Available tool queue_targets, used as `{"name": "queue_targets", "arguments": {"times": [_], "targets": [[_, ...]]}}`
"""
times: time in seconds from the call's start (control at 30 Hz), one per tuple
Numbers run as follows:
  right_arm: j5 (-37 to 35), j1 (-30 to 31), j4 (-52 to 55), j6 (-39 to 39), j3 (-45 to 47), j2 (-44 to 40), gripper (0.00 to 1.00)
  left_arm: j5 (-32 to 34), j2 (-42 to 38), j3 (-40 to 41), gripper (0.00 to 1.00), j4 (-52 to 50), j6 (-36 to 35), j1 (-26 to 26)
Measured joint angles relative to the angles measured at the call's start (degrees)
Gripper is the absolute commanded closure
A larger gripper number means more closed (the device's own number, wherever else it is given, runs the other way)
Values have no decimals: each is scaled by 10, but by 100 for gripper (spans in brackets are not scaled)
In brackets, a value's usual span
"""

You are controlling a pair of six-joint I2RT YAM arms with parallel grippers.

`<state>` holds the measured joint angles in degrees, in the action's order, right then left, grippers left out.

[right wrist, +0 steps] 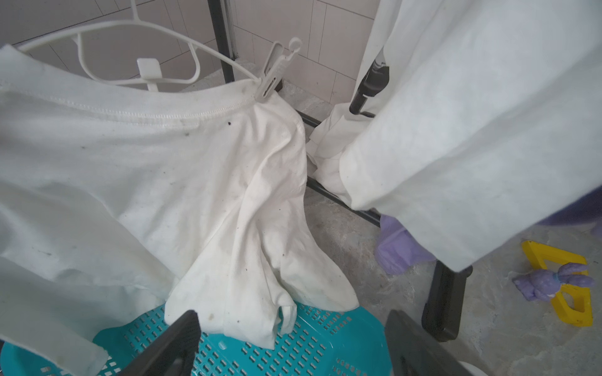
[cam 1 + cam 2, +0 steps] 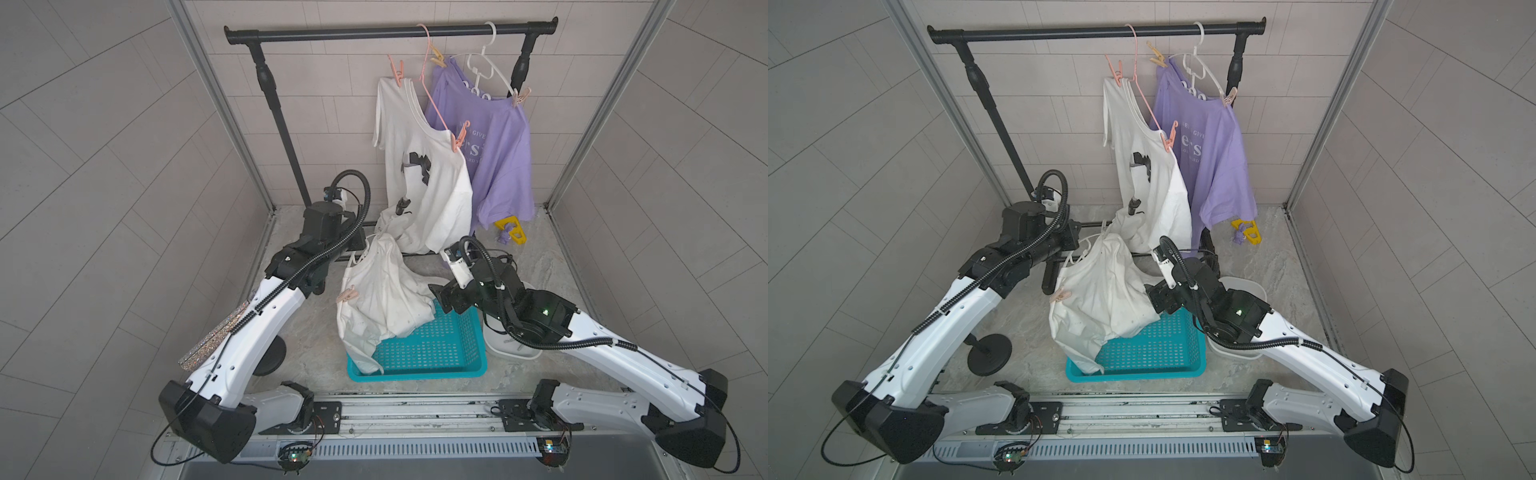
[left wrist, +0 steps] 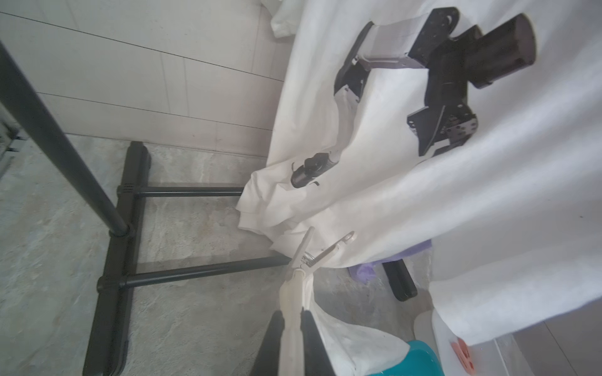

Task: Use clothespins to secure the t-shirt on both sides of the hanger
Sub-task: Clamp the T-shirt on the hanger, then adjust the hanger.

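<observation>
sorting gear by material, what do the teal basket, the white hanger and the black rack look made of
Teal basket: moulded plastic, slight sheen, floor of regular punched slots. White hanger: thin smooth plastic, moulded in one piece with a tab. Black rack: probably painted metal tube, satin finish; the joints may be plastic, hard to tell.

Dark fingers tight on white hanger, pale clothespin just beyond.

In both top views you look steeply down from above the arm bases toward the back wall, sharing the clothes rack, teal basket, left arm and right arm. Your wrist views sit low and close, facing the rack's foot, sharing the grey clothespin and printed shirt.
</observation>
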<state>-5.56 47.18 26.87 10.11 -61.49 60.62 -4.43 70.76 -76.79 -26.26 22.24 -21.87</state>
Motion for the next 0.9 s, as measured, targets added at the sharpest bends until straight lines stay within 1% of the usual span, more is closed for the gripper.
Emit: {"name": "queue_targets", "arguments": {"times": [0.07, 0.17, 0.37, 0.53, 0.73, 0.9], "targets": [[37, -35, 6, -2, 8, -12, 11, -49, 0, 0, 100, 7, -13, 13], [95, -87, 9, -3, 13, -22, 11, -103, 0, 0, 100, 16, -29, 25], [221, -159, 12, -20, 14, -26, 12, -202, 0, 0, 100, 31, -59, 39], [321, -181, 14, -41, 14, -23, 13, -275, 8, -11, 100, 30, -92, 42], [410, -209, 3, -46, 17, -12, 16, -343, 10, -14, 100, 27, -139, 47], [443, -225, -22, -38, 36, -1, 16, -395, 9, -14, 100, 18, -179, 47]]}}
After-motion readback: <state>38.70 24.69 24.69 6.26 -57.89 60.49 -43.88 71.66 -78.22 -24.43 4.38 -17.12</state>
